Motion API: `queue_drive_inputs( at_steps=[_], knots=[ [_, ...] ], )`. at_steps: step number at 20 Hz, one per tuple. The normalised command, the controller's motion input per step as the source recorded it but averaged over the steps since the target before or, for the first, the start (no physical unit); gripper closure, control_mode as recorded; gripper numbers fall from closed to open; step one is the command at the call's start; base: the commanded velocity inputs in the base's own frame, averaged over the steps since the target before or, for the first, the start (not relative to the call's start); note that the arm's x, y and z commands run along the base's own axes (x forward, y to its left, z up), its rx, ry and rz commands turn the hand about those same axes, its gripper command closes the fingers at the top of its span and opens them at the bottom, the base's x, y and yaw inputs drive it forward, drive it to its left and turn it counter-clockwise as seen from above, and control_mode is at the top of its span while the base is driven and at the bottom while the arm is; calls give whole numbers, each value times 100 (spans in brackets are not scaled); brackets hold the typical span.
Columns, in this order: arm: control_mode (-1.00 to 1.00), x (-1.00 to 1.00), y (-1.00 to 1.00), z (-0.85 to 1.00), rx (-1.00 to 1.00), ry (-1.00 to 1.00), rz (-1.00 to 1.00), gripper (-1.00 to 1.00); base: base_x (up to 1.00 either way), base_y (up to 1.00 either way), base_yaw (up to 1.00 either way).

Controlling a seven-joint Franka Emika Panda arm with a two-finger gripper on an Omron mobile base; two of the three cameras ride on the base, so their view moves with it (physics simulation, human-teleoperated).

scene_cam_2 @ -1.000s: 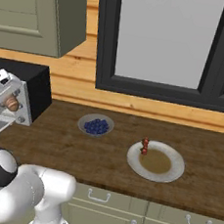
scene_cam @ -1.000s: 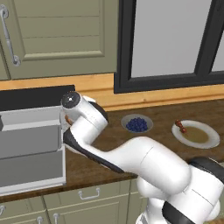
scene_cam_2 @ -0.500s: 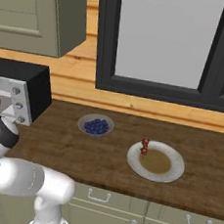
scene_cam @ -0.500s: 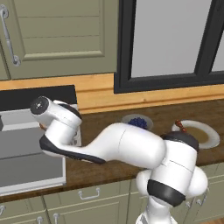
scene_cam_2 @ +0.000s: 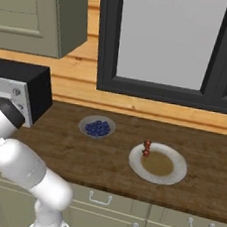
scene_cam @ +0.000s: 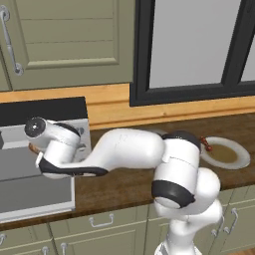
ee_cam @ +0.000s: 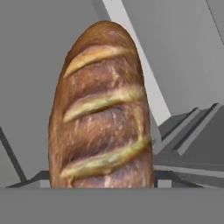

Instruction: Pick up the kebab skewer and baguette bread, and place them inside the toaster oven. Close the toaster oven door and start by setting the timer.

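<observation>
Hand view: baguette bread (ee_cam: 103,109), pinched in the end effector, now faces grey toaster oven (scene_cam: 42,114) interior as the arm has swung left. Kebab skewer (scene_cam_2: 147,148) remains on plate (scene_cam_2: 173,177); loaf's placement appears imminent.

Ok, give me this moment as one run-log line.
phase: loading baguette bread | end effector: holding it at toaster oven opening | toaster oven door: open | kebab skewer: on plate
</observation>
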Motion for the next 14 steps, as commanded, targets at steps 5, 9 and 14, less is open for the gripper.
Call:
queue_drive_inputs(
  at_steps=[5,9,14],
  knots=[
    [-100,35,63,-14,-3,11,2,100,0,0,0],
    [-100,40,59,-1,-14,26,0,100,0,0,0],
    [-100,11,45,-30,-11,9,0,100,0,0,0]
  ],
)
